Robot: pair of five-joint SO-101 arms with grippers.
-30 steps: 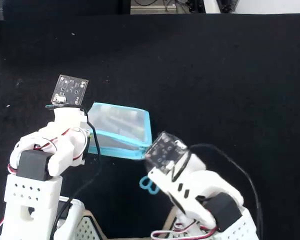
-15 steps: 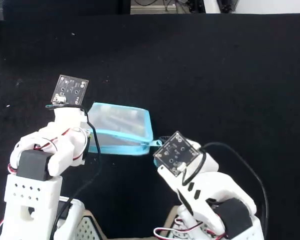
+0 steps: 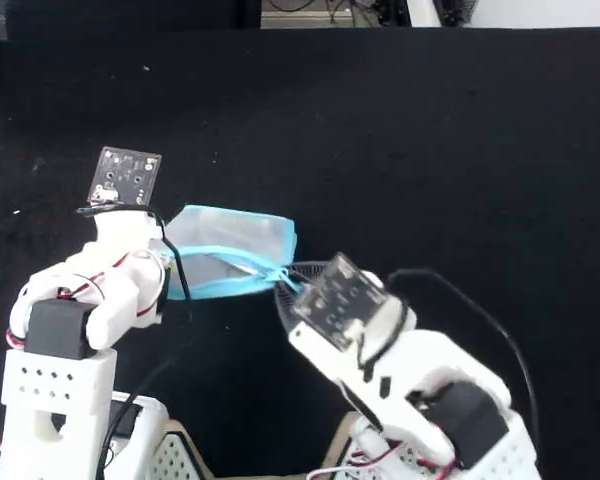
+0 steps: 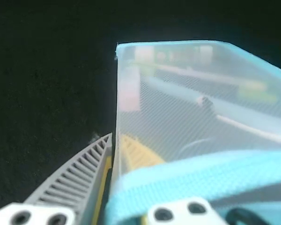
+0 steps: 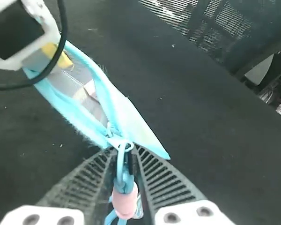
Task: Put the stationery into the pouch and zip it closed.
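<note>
The translucent pouch [image 3: 232, 243] with blue trim lies between the arms, tilted up off the black table. Pens and other stationery [image 4: 201, 101] show through its mesh side. My left gripper [image 3: 170, 268] is shut on the pouch's left end [image 4: 131, 159], with a grey finger [image 4: 79, 180] beside the wall. My right gripper [image 5: 125, 152] is shut on the blue zip pull [image 5: 123, 171], which carries a pink tag [image 5: 124, 202]. The slider [image 5: 115, 137] sits at the pouch [image 5: 96, 101] corner just beyond my fingertips. In the high view the right gripper [image 3: 286, 281] meets the pouch's right corner.
The black table [image 3: 430, 150] stretches open behind and to the right of the pouch. The left arm's wrist and cable [image 5: 18, 28] hang close over the pouch's left end. A dark mesh chair [image 5: 201, 23] stands beyond the table edge.
The right arm rose slightly and closed its gripper at the pouch's right corner. The pouch has tipped up and bunched at its near edge. The left arm shifted slightly left.
</note>
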